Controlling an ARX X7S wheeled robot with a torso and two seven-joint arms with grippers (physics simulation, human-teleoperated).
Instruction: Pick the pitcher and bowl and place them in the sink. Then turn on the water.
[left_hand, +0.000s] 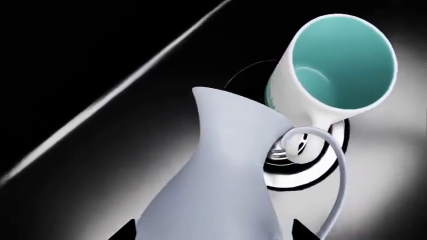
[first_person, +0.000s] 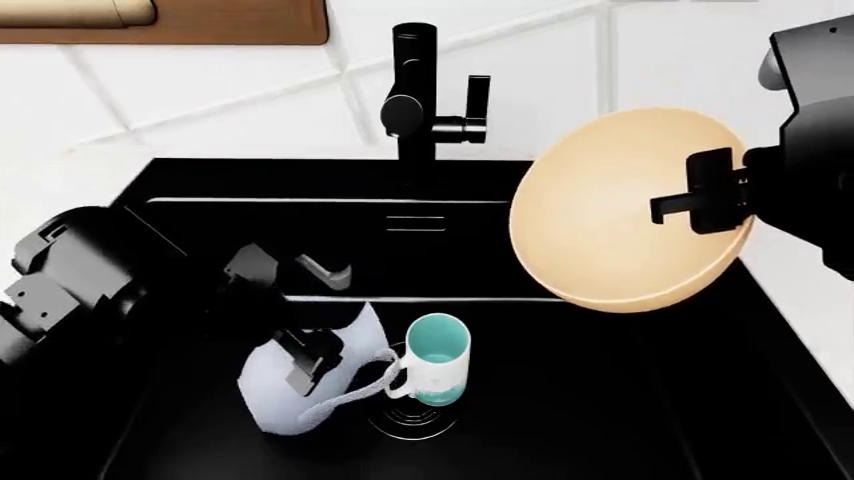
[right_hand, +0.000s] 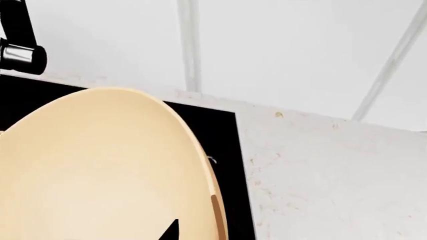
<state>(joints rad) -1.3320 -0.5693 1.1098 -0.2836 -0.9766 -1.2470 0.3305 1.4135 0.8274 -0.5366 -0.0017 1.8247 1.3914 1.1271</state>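
The pale bluish-white pitcher sits low in the black sink, close above its floor, next to the drain. My left gripper is shut on the pitcher's belly; its fingertips flank the pitcher in the left wrist view. My right gripper is shut on the rim of the tan bowl and holds it tilted on edge above the sink's right side. The bowl fills the lower left of the right wrist view. The black faucet stands behind the sink. No water shows.
A small white-and-teal mug stands over the drain, touching the pitcher's looped handle; it also shows in the left wrist view. White speckled counter lies right of the sink. A wooden board is at the back left.
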